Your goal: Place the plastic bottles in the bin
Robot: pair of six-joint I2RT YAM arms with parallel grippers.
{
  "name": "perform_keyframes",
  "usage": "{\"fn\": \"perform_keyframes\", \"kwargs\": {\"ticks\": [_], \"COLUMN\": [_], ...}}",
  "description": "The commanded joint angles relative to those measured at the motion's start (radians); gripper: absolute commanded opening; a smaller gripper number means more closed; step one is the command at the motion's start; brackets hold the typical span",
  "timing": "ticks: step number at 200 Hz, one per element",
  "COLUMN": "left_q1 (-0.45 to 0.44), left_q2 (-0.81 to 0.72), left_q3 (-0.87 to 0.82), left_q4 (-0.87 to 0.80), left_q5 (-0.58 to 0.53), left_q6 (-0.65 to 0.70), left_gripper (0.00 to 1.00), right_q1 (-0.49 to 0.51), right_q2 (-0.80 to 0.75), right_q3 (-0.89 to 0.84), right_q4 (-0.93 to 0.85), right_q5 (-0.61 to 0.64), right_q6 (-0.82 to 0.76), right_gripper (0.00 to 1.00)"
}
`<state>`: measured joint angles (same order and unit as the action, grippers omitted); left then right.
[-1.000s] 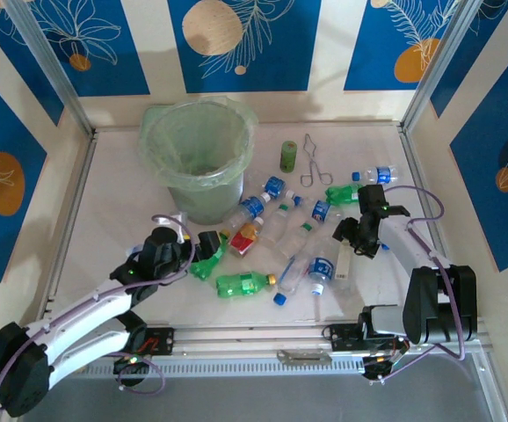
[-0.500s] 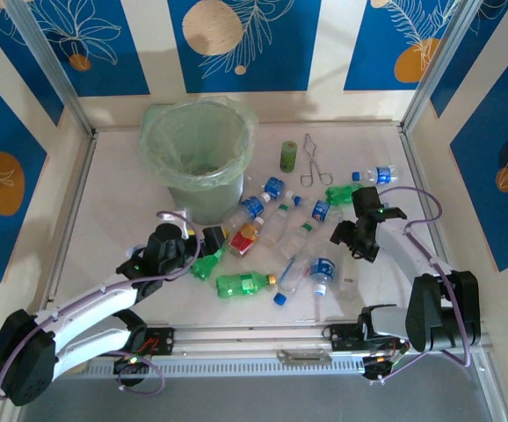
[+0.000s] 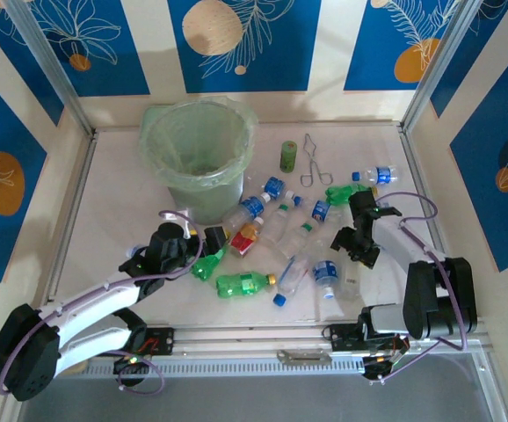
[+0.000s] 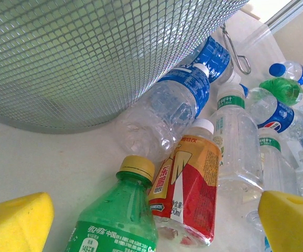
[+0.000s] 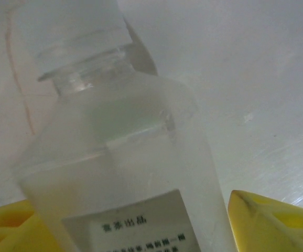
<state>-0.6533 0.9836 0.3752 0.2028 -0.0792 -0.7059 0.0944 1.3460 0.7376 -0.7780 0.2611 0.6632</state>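
Note:
The bin [image 3: 197, 158] stands at the back left; its meshed wall [image 4: 88, 52] rises close ahead in the left wrist view. Plastic bottles [image 3: 280, 229] lie scattered to its right. My left gripper [image 3: 205, 250] [image 4: 151, 231] is open, and a green bottle with a yellow cap [image 4: 115, 215] [image 3: 206, 264] lies on the table below its fingers. A red-labelled bottle [image 4: 185, 184] rests beside that one. My right gripper [image 3: 357, 251] [image 5: 136, 231] is open around a cloudy white bottle [image 5: 120, 173] [image 3: 349, 280], with a thin gap at the right finger [image 5: 269, 220].
An olive cylinder [image 3: 288, 156] and wire tongs [image 3: 314, 163] lie at the back. Another green bottle [image 3: 243, 283] lies near the front edge. A green bottle [image 3: 342, 195] and a blue-capped one [image 3: 377, 174] sit behind the right arm. Walls close in on both sides.
The cloudy white bottle already lay on the table near the right gripper a second ago; that gripper has since come down and moved sideways slightly. The left gripper edged slightly right.

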Motion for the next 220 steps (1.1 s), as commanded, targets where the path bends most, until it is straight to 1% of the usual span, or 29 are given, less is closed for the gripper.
{"fn": "perform_keyframes", "kwargs": {"ticks": [1,25,56,76,101,127,157,171,197,220], "left_q1": [-0.01,-0.01,-0.01,-0.01,-0.012,-0.022,-0.055,-0.066,-0.1,-0.145], "left_q2": [-0.012,-0.011,-0.001,0.03,0.09,0.147,0.191,0.216,0.254,0.276], "left_q3": [0.024,0.027,0.039,0.071,0.127,0.202,0.28,0.313,0.371,0.419], "left_q4": [0.026,0.026,0.026,0.016,0.008,-0.021,-0.012,0.014,0.041,0.044], "left_q5": [0.002,0.004,0.023,0.058,0.116,0.172,0.228,0.285,0.362,0.397], "left_q6": [0.003,0.006,0.021,0.04,0.07,0.102,0.142,0.149,0.158,0.185], "left_gripper": [1.0,1.0,1.0,1.0,1.0,1.0,1.0,1.0,1.0,1.0], "right_q1": [0.0,-0.001,0.002,0.016,0.024,0.025,0.033,0.048,0.113,0.189], "right_q2": [0.022,0.021,-0.007,-0.049,-0.129,-0.224,-0.289,-0.286,-0.24,-0.16], "right_q3": [0.019,0.023,0.025,0.025,0.041,0.117,0.227,0.27,0.329,0.414], "right_q4": [-0.02,-0.012,-0.018,-0.029,-0.044,-0.063,-0.01,0.043,0.157,0.207], "right_q5": [-0.011,-0.006,0.007,0.046,0.082,0.108,0.035,-0.022,-0.09,-0.097], "right_q6": [0.016,0.018,-0.001,-0.022,-0.025,-0.054,-0.065,-0.041,0.015,0.031], "right_gripper": [0.77,0.74,0.65,0.57,0.55,0.54,0.52,0.52,0.51,0.5]}}
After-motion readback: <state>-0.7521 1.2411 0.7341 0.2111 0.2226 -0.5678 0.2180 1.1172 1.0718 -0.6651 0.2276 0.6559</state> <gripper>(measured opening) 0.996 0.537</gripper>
